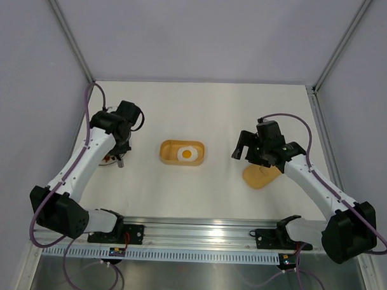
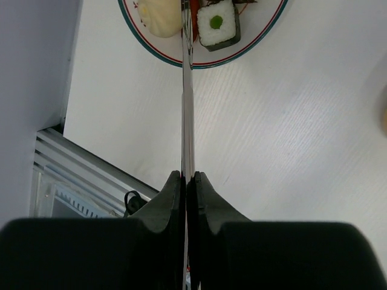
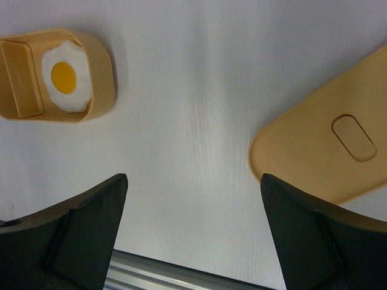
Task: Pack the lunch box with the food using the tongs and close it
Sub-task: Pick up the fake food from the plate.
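The yellow-orange lunch box [image 1: 171,152] sits mid-table with a fried-egg piece [image 1: 187,154] inside; the right wrist view also shows the box [image 3: 100,90] and egg [image 3: 63,77]. Its lid [image 1: 261,176] lies flat on the right, under my right arm, and shows in the right wrist view as well, lid [image 3: 320,151]. My left gripper [image 2: 188,176] is shut on the silver tongs [image 2: 187,109], whose tips reach over the plate [image 2: 242,55]. On the plate lie a pale whitish piece [image 2: 158,18] and a white roll with a green centre [image 2: 216,23]. My right gripper [image 3: 193,181] is open above bare table.
The plate with a patterned rim [image 1: 106,161] is at the left, mostly hidden under my left gripper [image 1: 120,156]. A metal rail [image 1: 197,233] runs along the near edge. Grey walls close in the back and sides.
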Tool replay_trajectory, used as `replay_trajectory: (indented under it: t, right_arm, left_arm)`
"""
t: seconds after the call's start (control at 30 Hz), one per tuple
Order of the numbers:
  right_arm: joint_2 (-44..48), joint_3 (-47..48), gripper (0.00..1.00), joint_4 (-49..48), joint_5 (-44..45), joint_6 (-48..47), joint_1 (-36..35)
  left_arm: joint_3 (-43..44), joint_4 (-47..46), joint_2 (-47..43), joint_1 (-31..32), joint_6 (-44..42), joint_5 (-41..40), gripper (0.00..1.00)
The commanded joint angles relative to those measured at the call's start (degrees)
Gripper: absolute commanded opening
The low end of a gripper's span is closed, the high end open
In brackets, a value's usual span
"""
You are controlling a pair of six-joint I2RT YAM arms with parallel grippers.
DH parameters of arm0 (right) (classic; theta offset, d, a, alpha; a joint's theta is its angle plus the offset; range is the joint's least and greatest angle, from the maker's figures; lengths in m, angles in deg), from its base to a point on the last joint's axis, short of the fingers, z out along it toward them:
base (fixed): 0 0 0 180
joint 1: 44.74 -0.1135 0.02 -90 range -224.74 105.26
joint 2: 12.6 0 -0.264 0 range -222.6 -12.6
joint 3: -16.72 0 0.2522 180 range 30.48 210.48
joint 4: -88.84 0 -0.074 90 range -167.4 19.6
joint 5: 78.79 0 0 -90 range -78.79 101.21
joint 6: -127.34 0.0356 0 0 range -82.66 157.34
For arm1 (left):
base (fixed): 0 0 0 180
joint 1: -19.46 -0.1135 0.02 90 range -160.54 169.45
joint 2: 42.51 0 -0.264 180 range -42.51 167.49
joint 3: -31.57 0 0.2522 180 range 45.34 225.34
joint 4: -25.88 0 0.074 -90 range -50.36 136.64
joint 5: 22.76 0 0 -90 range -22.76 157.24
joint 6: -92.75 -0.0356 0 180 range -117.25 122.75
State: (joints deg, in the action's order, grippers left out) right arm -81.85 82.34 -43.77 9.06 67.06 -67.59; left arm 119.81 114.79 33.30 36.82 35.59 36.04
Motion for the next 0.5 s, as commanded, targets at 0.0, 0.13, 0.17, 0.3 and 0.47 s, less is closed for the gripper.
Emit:
replay_trajectory:
  t: [0.0,0.13,0.17,0.3,0.47]
  right_arm:
    - [-0.62,2.29,1.0,-2.95,-2.06,-2.12,0.26]
    - [-1.5,1.76,0.99,-3.39,-2.5,-2.38,0.26]
    - [-1.67,1.67,1.0,-3.57,-2.59,-2.38,0.26]
    - [-2.64,1.93,0.99,-4.18,-3.03,-2.21,0.26]
    - [-3.52,3.51,0.99,-4.97,-4.18,-1.68,0.26]
  left_arm:
    - [-0.38,-3.87,-1.02,-0.58,0.03,3.33,0.1]
    - [-0.38,-4.31,-1.37,-0.75,2.4,3.69,0.13]
    - [-0.56,-4.32,-1.54,-0.84,2.93,3.6,0.14]
    - [-1.35,-4.92,-2.42,-1.37,5.04,3.43,0.18]
    - [-3.89,-6.68,-2.69,-1.98,5.57,4.92,0.2]
